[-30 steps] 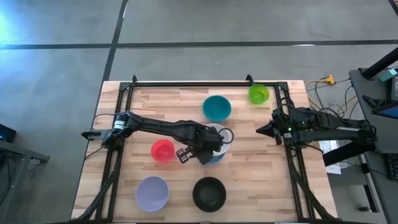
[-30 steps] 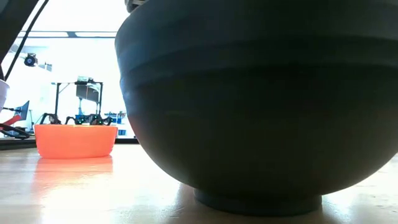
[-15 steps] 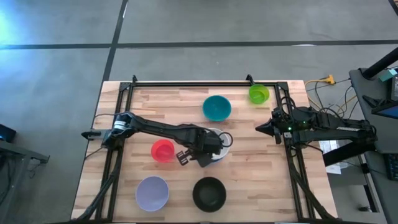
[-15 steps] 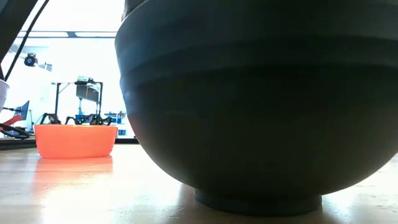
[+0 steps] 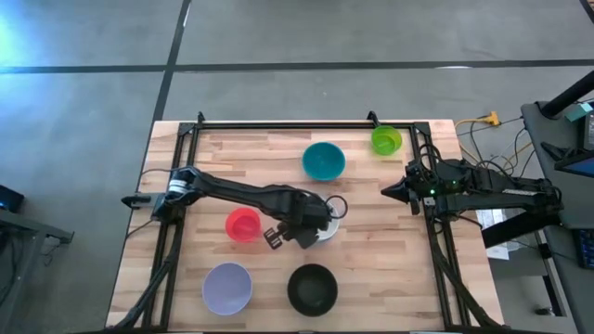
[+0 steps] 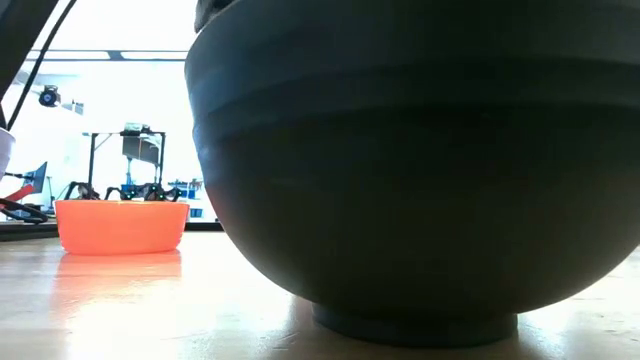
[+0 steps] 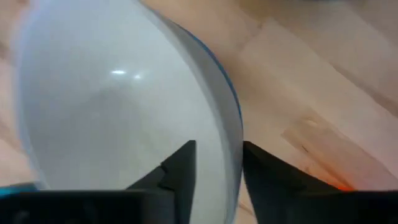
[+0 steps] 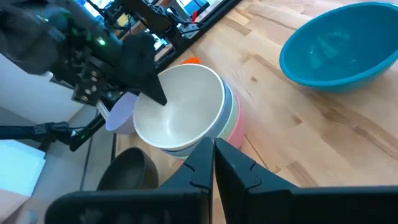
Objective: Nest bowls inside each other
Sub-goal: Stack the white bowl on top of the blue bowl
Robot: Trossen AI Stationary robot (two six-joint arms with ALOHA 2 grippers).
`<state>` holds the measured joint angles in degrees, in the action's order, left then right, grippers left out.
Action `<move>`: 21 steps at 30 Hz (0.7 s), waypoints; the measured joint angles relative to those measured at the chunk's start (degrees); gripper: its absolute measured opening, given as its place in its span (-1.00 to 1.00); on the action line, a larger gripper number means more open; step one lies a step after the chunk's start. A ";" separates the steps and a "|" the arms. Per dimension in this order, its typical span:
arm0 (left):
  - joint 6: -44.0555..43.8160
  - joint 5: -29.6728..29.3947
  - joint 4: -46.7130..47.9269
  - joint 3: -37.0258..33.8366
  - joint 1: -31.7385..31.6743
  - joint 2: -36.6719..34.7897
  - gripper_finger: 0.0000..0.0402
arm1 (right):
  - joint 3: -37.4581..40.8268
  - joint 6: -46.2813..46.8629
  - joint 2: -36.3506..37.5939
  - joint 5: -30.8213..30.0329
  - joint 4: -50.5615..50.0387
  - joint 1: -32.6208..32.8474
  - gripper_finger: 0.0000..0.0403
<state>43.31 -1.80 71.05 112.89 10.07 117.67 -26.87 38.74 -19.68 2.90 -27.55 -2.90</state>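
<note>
A white bowl (image 5: 327, 225) sits topmost in a stack of bowls at the table's middle; in the right wrist view mint and pink rims (image 8: 235, 121) show under it. My left gripper (image 7: 219, 168) points down over the stack, open, one finger inside the white bowl's rim (image 7: 235, 134) and one outside. The teal (image 5: 323, 160), lime green (image 5: 386, 140), red (image 5: 243, 224), lavender (image 5: 227, 288) and black (image 5: 313, 289) bowls stand apart on their bases. My right gripper (image 5: 390, 192) waits shut at the right edge. My left gripper comes from above with its fingers (image 7: 181, 167) on either side of the white bowl's rim, on the stack's near left side. A gap shows between the fingers and the rim; whether either finger touches it I cannot tell. The bowl rests in the stack.
Black frame rails (image 5: 278, 123) run along the table's far and side edges. Bare wood lies between the stack and the right arm. In the low view the black bowl (image 6: 400, 170) fills most of the picture, with the red bowl (image 6: 120, 225) at the left.
My left gripper has sunk a little over the stack. The white bowl has settled lower into the bowls under it, and less of the blue bowl shows around it than before.
</note>
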 joint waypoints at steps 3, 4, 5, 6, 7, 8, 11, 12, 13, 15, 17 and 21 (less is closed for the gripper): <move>-0.94 0.02 -0.02 0.80 0.00 -2.07 -0.27 | 0.00 0.24 0.00 0.00 0.02 0.00 -0.96; -0.95 0.03 -0.24 1.01 0.00 -2.78 -0.23 | 0.00 0.24 0.00 0.00 0.04 0.00 -0.96; -0.96 0.09 -0.39 1.17 0.00 -3.48 -0.20 | 0.00 0.24 -0.02 0.00 0.10 0.00 -0.96; -0.96 0.11 -0.31 1.41 0.00 -3.99 -0.17 | 0.00 0.24 -0.05 0.00 0.13 0.00 -0.96; -0.96 0.15 -0.37 1.66 0.00 -4.47 -0.15 | 0.00 0.22 -0.18 -0.01 0.19 0.00 -0.96; -0.98 0.17 -0.45 1.78 0.00 -5.00 -0.15 | 0.00 0.22 -0.27 -0.02 0.23 0.00 -0.96; -1.03 0.20 -0.96 1.80 0.00 -6.27 -0.16 | 0.00 0.22 -0.52 -0.02 1.10 0.00 -0.96; -1.03 0.20 -1.18 1.80 0.00 -6.39 -0.19 | 0.00 0.18 -0.65 -0.04 1.42 0.00 -0.96; -1.03 0.21 -1.08 1.79 0.00 -6.40 -0.22 | 0.00 0.13 -0.78 -0.07 1.62 0.00 -0.96; -1.01 0.97 -1.10 1.43 0.00 -6.25 -0.35 | 0.00 0.03 -1.18 -0.13 2.18 0.00 -0.96; -1.02 3.09 -1.28 0.82 -0.06 -5.88 -0.51 | 0.00 -0.03 -1.51 -0.14 2.56 0.00 -0.96; -1.16 4.95 -1.99 -0.56 -0.01 -4.52 -0.84 | 0.00 -0.11 -2.00 -0.15 2.64 0.00 -0.96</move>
<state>42.15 3.15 69.05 112.33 10.05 113.15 -26.87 38.63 -21.69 2.74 -24.91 -2.90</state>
